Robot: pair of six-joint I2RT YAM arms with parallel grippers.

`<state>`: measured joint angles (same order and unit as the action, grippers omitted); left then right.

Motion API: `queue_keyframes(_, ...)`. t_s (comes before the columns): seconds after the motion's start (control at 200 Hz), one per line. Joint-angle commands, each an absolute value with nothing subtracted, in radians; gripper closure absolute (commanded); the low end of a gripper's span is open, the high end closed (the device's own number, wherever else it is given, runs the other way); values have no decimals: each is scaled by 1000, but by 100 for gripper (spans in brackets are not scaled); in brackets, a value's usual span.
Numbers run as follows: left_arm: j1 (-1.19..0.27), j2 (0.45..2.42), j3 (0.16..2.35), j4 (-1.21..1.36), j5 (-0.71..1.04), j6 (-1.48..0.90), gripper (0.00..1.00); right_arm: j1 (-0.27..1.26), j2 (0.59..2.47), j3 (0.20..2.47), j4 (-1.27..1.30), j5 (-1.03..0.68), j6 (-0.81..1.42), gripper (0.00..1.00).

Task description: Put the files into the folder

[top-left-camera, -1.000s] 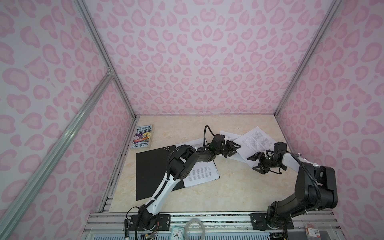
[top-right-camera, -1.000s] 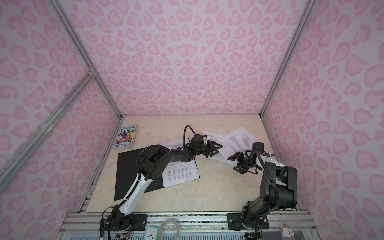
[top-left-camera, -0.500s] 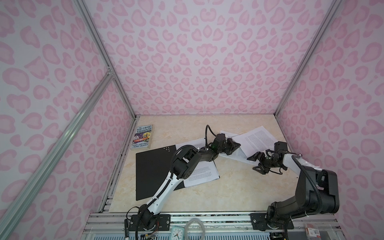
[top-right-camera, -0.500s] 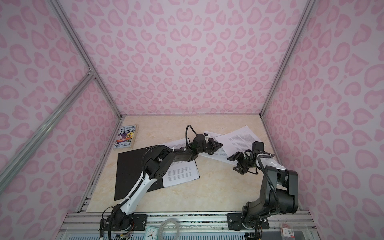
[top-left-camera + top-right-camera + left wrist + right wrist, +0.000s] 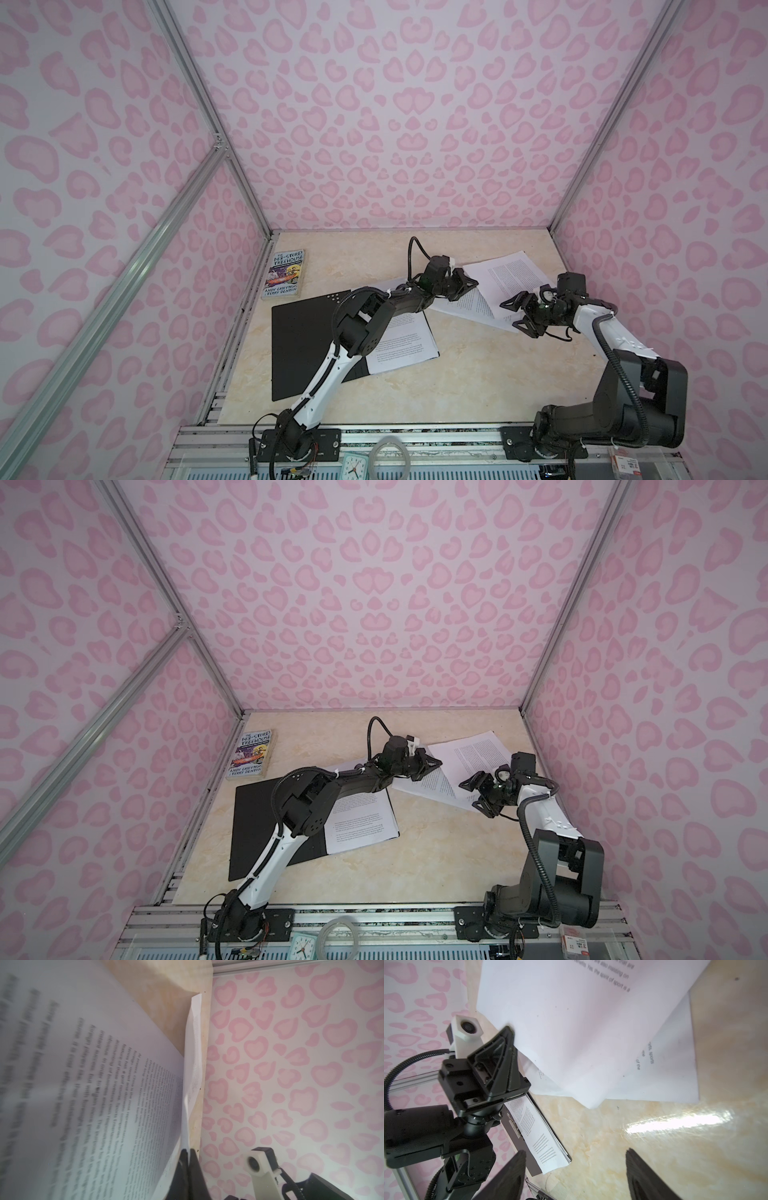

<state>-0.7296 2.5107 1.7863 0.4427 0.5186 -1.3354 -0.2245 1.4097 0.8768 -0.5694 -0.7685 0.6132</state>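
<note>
Left gripper (image 5: 188, 1157): jaws pressed together on the edge of one loose sheet (image 5: 571, 1022), which is lifted off the surface (image 5: 478, 374). Right gripper (image 5: 512, 316): jaws spread, nothing held, positioned just beside that sheet. Some remaining files (image 5: 399, 338) are stacked on the open folder (image 5: 303, 332), black inside up, left of centre.

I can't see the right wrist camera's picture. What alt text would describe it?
The left hand pinches the edge of a printed sheet, holding that edge raised off the table. More sheets lie on the open folder; the right hand is open and empty.
</note>
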Motion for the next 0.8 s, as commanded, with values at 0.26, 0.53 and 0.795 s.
queue_keyframes(0.26, -667, 1990, 1691, 331, 514, -1238, 96, -145, 1414, 998, -605, -769, 597, 13)
queue_keyframes(0.53, -664, 1910, 1696, 295, 539, -1185, 96, -137, 1442, 975, -537, -775, 625, 3)
queue_keyframes(0.795, -664, 1899, 1742, 285, 584, -1158, 96, -136, 1439, 953, -499, -800, 634, 3)
